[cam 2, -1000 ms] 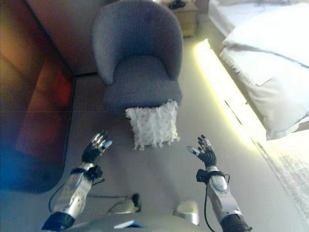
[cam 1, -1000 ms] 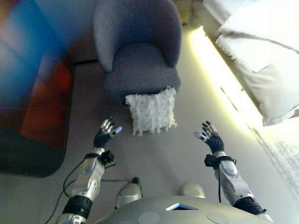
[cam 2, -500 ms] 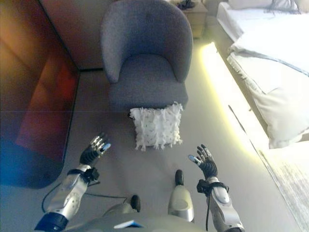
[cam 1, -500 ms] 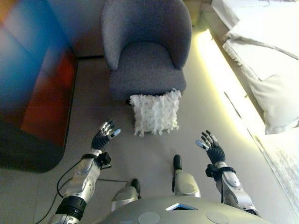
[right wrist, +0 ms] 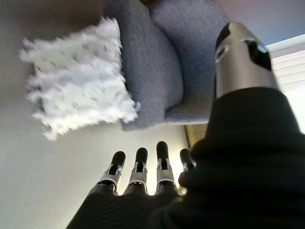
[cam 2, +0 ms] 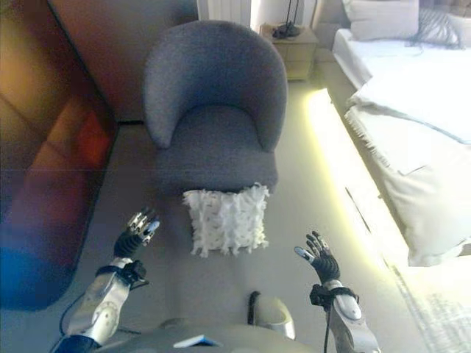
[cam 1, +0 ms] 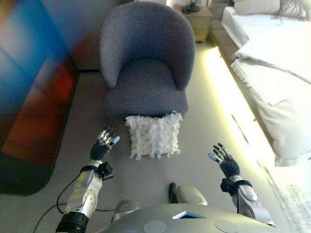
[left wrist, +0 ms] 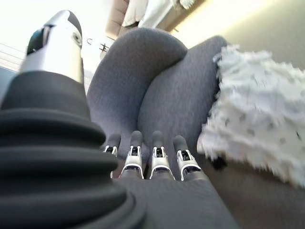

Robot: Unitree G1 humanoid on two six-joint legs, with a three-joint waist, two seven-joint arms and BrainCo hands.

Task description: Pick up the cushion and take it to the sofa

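A white fringed cushion (cam 1: 152, 135) stands on the floor, leaning against the front of a grey armchair (cam 1: 144, 63). It also shows in the left wrist view (left wrist: 259, 124) and the right wrist view (right wrist: 76, 102). My left hand (cam 1: 102, 146) is open, raised to the left of the cushion and apart from it. My right hand (cam 1: 225, 163) is open, raised to the right of the cushion and farther from it. Both hands are empty.
A bed (cam 1: 279, 68) with white bedding runs along the right, with a lit strip (cam 1: 228, 92) at its base. A small bedside table (cam 1: 196, 18) stands behind the armchair. A dark red and blue surface (cam 1: 29, 107) lies on the left.
The whole picture has shifted, so the camera moved; more of the room's far end shows. Both hands stay open, and each sits a little lower in the picture.
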